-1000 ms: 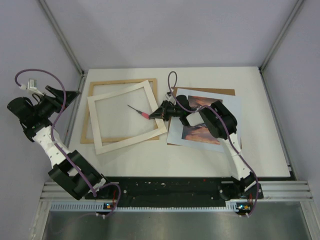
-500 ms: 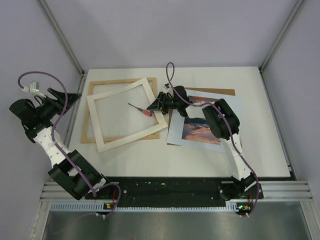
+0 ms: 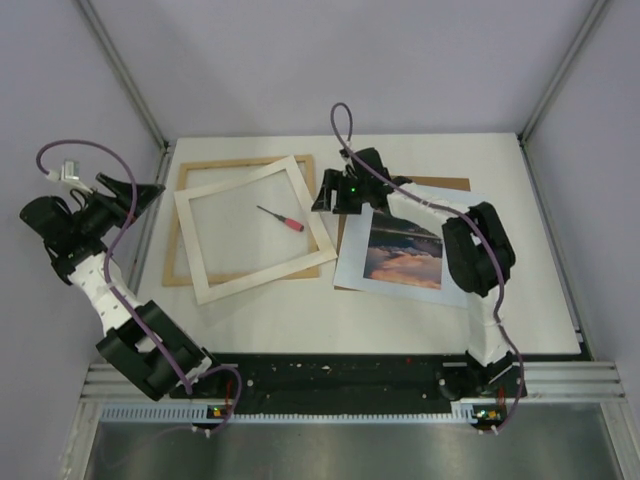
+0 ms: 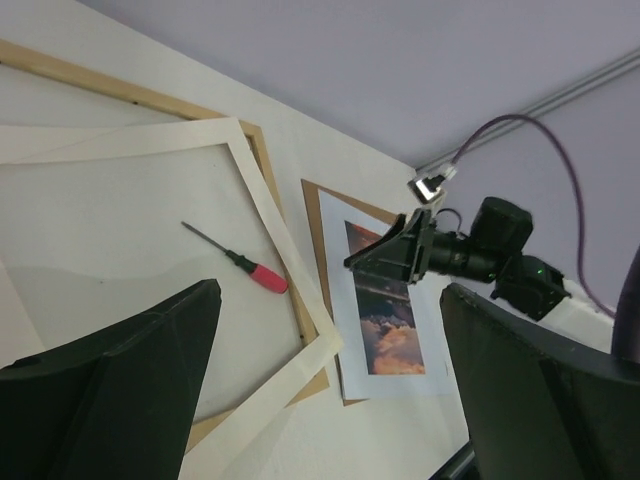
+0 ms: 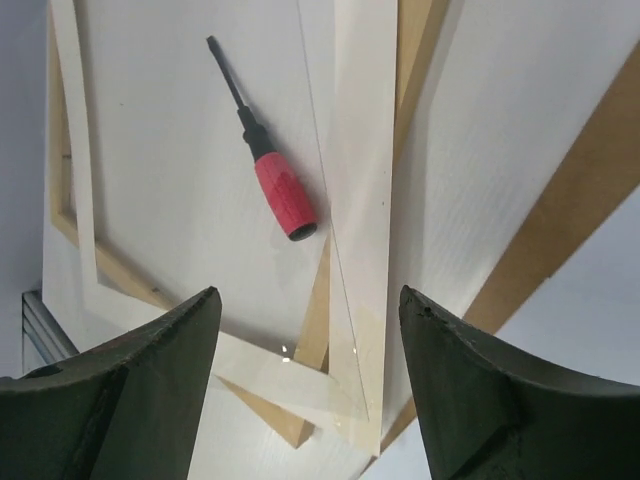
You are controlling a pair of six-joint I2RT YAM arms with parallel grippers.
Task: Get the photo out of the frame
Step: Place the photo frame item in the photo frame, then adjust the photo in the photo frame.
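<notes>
The right gripper (image 3: 323,197) hangs with jaws spread and empty over the gap between the one frame (image 3: 245,163) and the one photo (image 3: 400,255), while the left gripper (image 3: 150,190), also wide and empty, hovers by the frame's left side. The photo lies outside the frame on one brown backing board (image 3: 445,183), mostly hiding it. One skewed white mat (image 3: 265,280) covers parts of the frame's rim around one red-handled screwdriver (image 3: 290,224).
</notes>
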